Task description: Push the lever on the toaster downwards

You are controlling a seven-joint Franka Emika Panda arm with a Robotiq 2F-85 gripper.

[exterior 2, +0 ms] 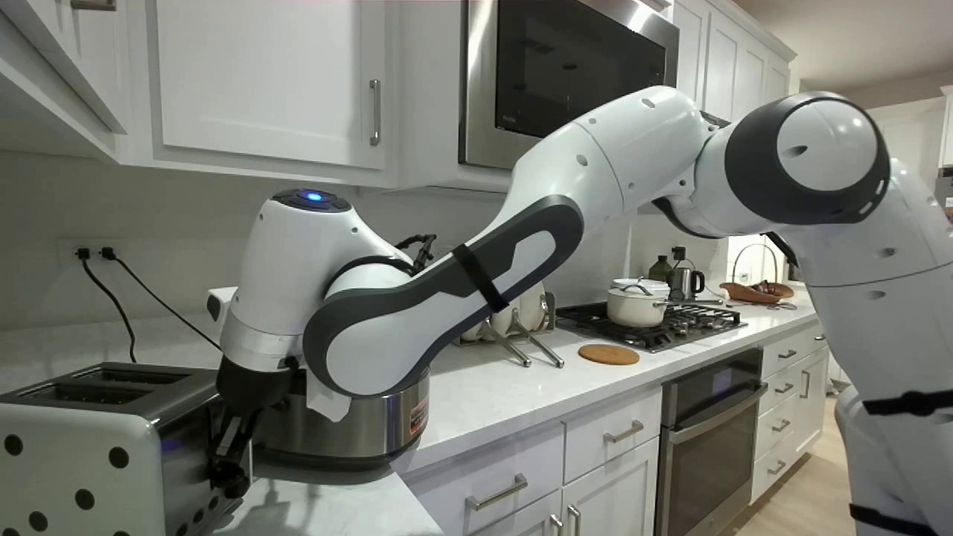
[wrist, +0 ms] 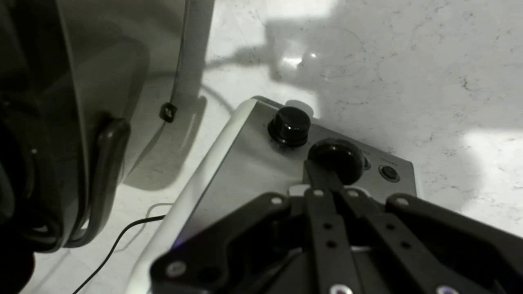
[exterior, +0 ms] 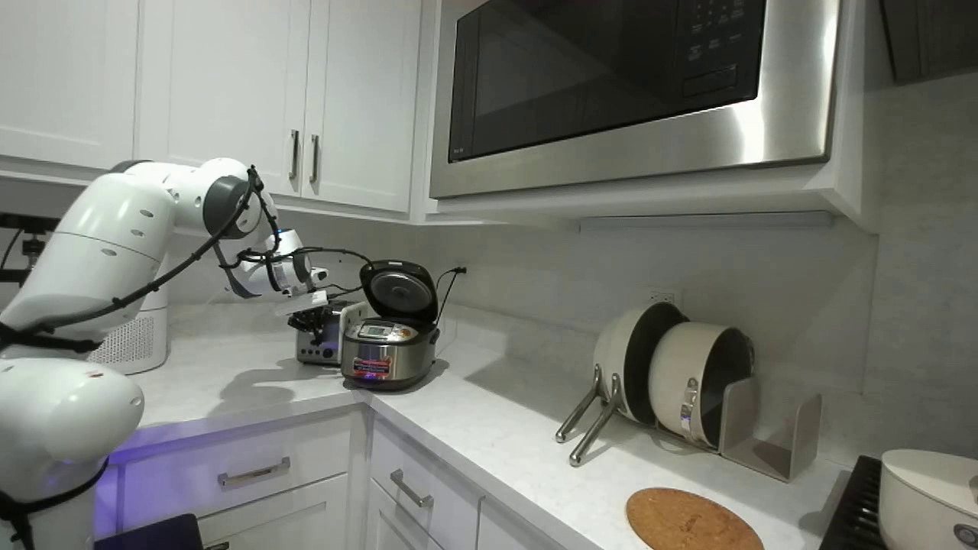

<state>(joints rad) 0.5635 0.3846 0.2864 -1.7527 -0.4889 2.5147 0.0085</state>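
Note:
The toaster is a boxy appliance with a silver front [wrist: 241, 167] and a white, black-dotted side [exterior 2: 82, 461]. In an exterior view the toaster [exterior: 331, 340] is partly behind the round cooker. Its lever ends in a round black knob [wrist: 341, 157], also seen in an exterior view [exterior 2: 234, 484]. A black dial [wrist: 290, 125] and small buttons sit near it. My gripper [wrist: 325, 173] is shut, its fingers together and pointing down. The fingertips are at the top of the lever knob, in front of the toaster [exterior 2: 227, 450]; contact looks likely, but the tips are partly hidden.
The round silver cooker [exterior: 390, 359] with its black lid open stands close beside the toaster. A white canister appliance [exterior: 134, 340] stands by the arm. Cords [exterior 2: 112, 305] run behind the toaster. Upper cabinets [exterior: 359, 114] and a microwave [exterior: 603, 76] hang above the counter.

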